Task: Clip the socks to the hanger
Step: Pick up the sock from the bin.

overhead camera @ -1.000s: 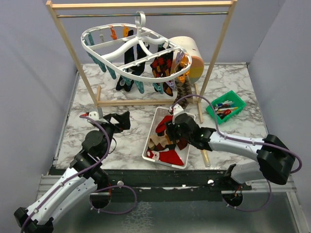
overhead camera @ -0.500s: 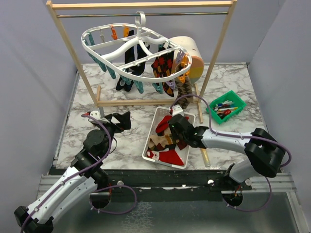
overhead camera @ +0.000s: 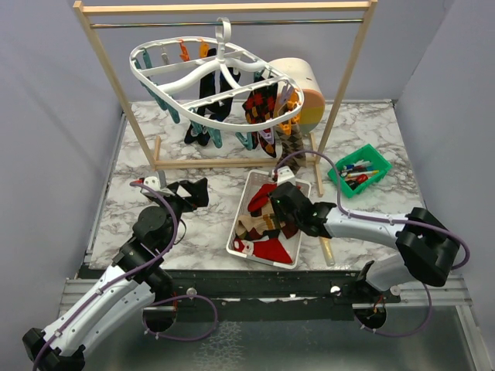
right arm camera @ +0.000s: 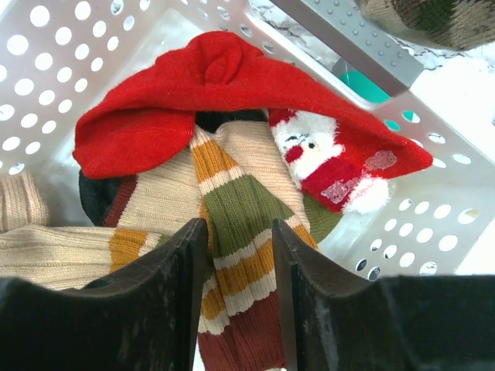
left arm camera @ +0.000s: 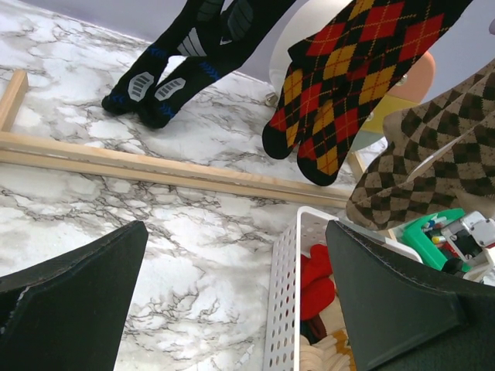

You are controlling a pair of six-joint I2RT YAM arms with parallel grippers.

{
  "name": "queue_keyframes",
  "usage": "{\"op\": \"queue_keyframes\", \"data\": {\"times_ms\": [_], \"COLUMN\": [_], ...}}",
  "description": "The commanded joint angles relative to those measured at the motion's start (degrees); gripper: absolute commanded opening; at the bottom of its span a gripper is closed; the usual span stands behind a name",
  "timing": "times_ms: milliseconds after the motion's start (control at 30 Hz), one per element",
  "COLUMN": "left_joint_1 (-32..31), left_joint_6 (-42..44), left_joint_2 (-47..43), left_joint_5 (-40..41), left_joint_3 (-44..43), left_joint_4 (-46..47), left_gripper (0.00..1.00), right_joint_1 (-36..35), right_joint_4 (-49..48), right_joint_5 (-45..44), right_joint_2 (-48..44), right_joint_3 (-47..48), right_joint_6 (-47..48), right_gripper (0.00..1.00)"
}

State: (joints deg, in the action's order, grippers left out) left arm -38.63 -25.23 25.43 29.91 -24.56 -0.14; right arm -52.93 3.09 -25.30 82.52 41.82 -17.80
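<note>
Right gripper [right arm camera: 233,228] is shown astride striped sock [right arm camera: 232,193] only by wrist view, grip undeterminable; hanger [overhead camera: 222,62] is swung since earlier.

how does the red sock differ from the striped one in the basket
Colour: the red sock is red with a Santa face; the striped sock is cream with orange, green and dark red bands.
Pose: the red sock arches folded across the pile; the striped sock runs lengthwise under it.
Contact: the striped sock lies between the jaws of the right gripper; the red sock lies beyond them, untouched.
Both sit in the white basket, unclipped.
</note>
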Motion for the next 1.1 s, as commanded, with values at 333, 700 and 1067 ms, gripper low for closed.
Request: {"op": "queue_keyframes", "data": {"times_ms": [333, 700, 1067], "left_joint_1": [0.05, 0.05, 0.03], "left_joint_6": [-0.08, 1.25, 4.49], "left_joint_2": [-0.8, -1.12, 7.16], "left_joint_5": [-0.59, -9.92, -45.05], "left_joint_3": [0.3, 1.03, -1.51], "left_joint_4": [-1.61, 3.73, 18.06], "left_gripper": [0.99, 0.99, 0.99], "right_joint_1": [-0.32, -0.29, -0.31], "right_joint_4": [2.08, 10.9, 6.35], "right_joint_5": [0.95, 16.5, 30.3], "right_joint_2": [-5.5, -28.29, -39.58], "right_joint_3": [-0.34, 2.55, 1.74], "right_joint_6": [-0.29, 9.42, 7.23], "right_gripper": [0.08, 0.01, 0.01]}}
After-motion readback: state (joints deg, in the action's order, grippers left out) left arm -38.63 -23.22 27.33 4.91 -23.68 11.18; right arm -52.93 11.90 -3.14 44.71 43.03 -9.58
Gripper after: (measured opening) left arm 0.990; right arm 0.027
